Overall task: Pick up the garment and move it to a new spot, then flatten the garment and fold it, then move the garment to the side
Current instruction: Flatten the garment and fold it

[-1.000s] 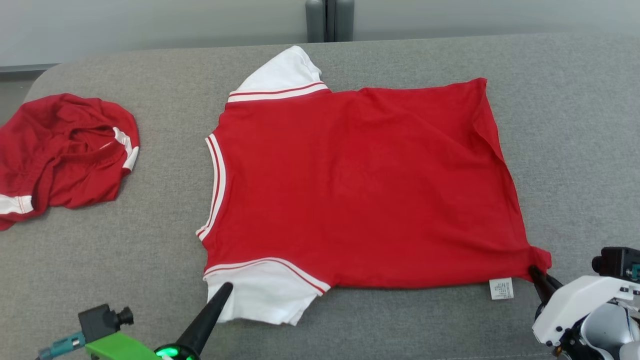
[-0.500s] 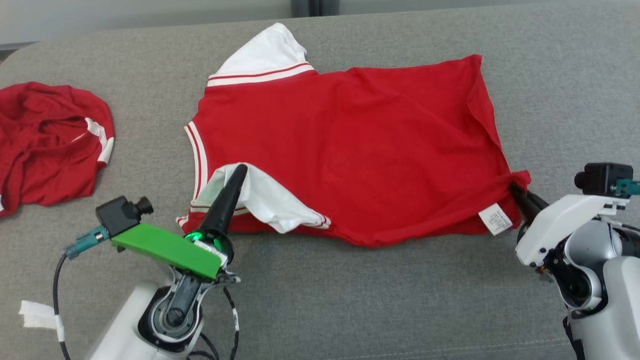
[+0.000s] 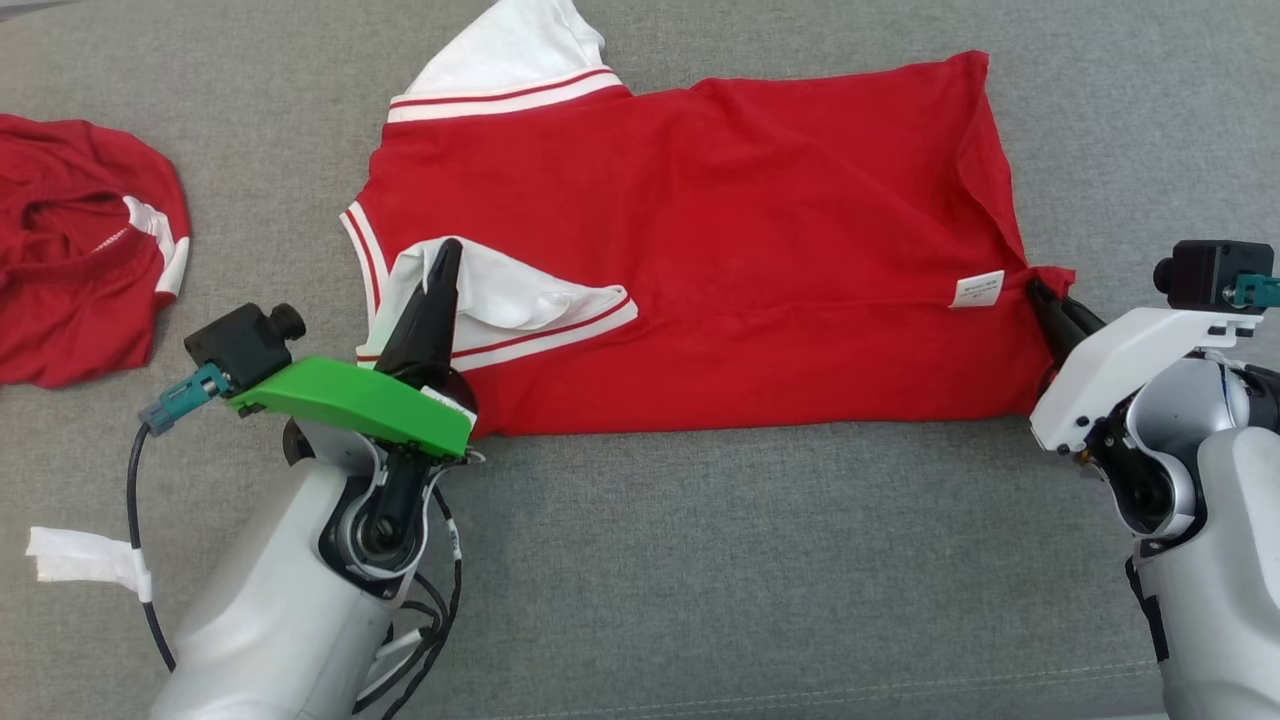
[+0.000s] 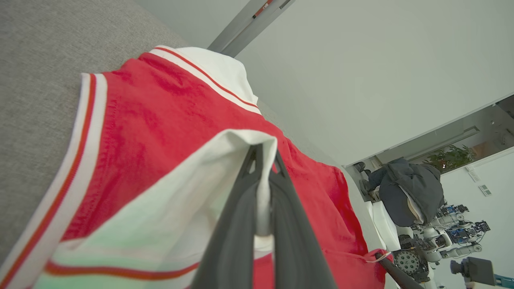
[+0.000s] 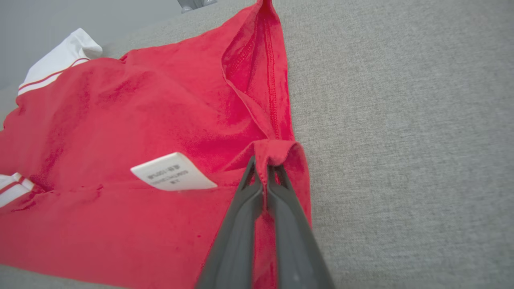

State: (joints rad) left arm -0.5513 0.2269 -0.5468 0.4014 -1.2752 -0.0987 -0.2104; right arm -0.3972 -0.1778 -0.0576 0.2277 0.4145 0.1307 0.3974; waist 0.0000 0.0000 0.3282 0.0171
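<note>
So the red shirt point(image 3: 700, 250) was lying across the middle of the head view on the grey cushion point(image 3: 700, 560). Its long axis ran left to right, collar end at the left, hem at the right. The left gripper point(image 3: 447, 255) was clamped shut on the near white sleeve point(image 3: 520, 300), which was flipped up over the red chest. The left wrist view showed white cloth pinched right between the fingers. The right gripper point(image 3: 1038, 292) was clenched on the near hem corner point(image 3: 1052, 277) at the right edge, with the white label point(image 3: 977, 289) just beside it, turned face up.

Each arm had its own end of the near edge, and the far edge lay toward the top of the frame from both. My guess is the fold had to go straight up-frame with both ends together, or the crease would skew. Nothing on the shirt stood in the way. The other red garment point(image 3: 80, 260), crumpled at the left edge, sat well apart. The far sleeve point(image 3: 510, 50) poked out at the top.
</note>
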